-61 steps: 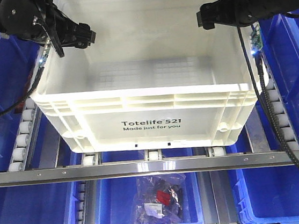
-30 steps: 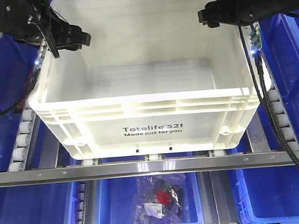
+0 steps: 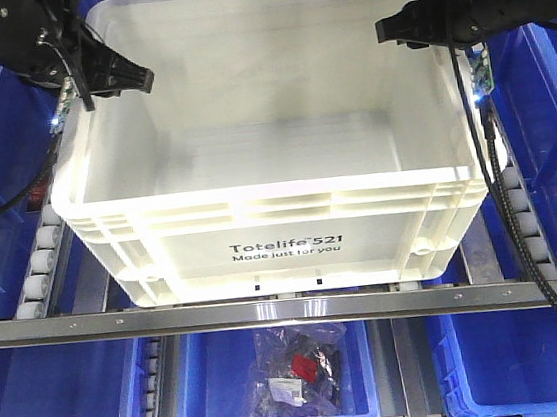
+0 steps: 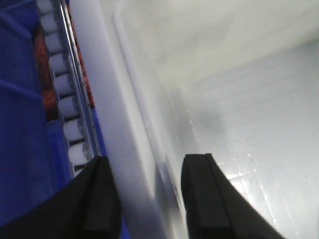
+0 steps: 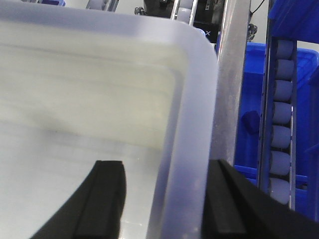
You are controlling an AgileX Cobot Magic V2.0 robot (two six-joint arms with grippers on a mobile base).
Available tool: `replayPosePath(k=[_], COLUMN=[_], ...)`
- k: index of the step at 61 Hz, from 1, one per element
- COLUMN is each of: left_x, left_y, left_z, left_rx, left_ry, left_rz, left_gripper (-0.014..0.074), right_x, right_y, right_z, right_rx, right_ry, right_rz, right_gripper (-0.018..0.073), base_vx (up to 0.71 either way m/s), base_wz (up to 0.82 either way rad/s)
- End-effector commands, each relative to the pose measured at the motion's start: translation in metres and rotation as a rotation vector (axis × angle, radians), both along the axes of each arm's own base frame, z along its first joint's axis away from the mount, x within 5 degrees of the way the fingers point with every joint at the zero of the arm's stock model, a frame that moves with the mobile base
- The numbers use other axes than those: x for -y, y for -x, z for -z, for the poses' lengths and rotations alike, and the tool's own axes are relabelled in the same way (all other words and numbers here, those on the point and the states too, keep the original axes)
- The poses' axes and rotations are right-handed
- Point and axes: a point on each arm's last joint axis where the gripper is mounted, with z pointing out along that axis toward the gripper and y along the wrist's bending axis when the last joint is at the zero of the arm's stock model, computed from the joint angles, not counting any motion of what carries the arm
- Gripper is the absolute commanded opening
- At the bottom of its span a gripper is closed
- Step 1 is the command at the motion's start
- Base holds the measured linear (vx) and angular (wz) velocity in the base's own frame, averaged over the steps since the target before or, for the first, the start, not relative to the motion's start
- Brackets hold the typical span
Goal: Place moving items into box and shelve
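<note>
White box [image 3: 282, 238] sits on shelf rollers [image 3: 41, 261], its side rims straddled by the left gripper [image 4: 147, 191] and right gripper [image 5: 167, 196], jaws apart around each rim but not visibly clamped, so an uneven push could skew or jam it.

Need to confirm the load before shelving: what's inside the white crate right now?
The visible floor of the white crate is bare, with no plush balls in view. The strip behind its near wall is hidden. Each hand straddles a side rim.
</note>
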Motion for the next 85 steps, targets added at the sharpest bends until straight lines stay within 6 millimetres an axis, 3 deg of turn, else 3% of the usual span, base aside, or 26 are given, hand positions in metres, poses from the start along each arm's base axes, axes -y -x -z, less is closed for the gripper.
replayPosePath(k=[1, 21, 38, 49, 60, 72, 85], left_x=[0.005, 0.005, -0.02, -0.036, -0.056, -0.086, -0.107], left_y=[0.016, 0.047, 0.113, 0.155, 0.208, 0.279, 0.312], left_z=[-0.045, -0.017, -0.05, -0.053, -0.013, 0.044, 0.092], left_rx=[0.172, 0.429, 0.579, 0.678, 0.783, 0.927, 1.042], left_ry=[0.113, 0.338, 0.385, 0.421, 0.486, 0.513, 0.46], left_rz=[0.037, 0.103, 0.124, 0.138, 0.146, 0.134, 0.012], left_gripper=[0.0342, 0.0333, 0.0333, 0.0333, 0.0317, 0.023, 0.0092], right_x=[-0.006, -0.007, -0.007, -0.007, -0.007, -0.007, -0.007], right_y=[0.004, 0.004, 0.004, 0.004, 0.004, 0.004, 0.004], right_z=[-0.04, -0.041, -0.041, -0.041, -0.041, -0.041, -0.041], right_rx=[0.179, 0.183, 0.183, 0.182, 0.183, 0.182, 0.183], right_ry=[-0.067, -0.068, -0.068, -0.068, -0.068, -0.068, -0.068], right_rz=[-0.016, -0.016, -0.016, -0.016, -0.016, -0.016, -0.016], right_gripper=[0.033, 0.0257, 0.0231, 0.0232, 0.0232, 0.0232, 0.0232], base_vx=[0.0, 0.0, 0.0, 0.0, 0.0, 0.0, 0.0], base_wz=[0.0, 0.0, 0.0, 0.0, 0.0, 0.0, 0.0])
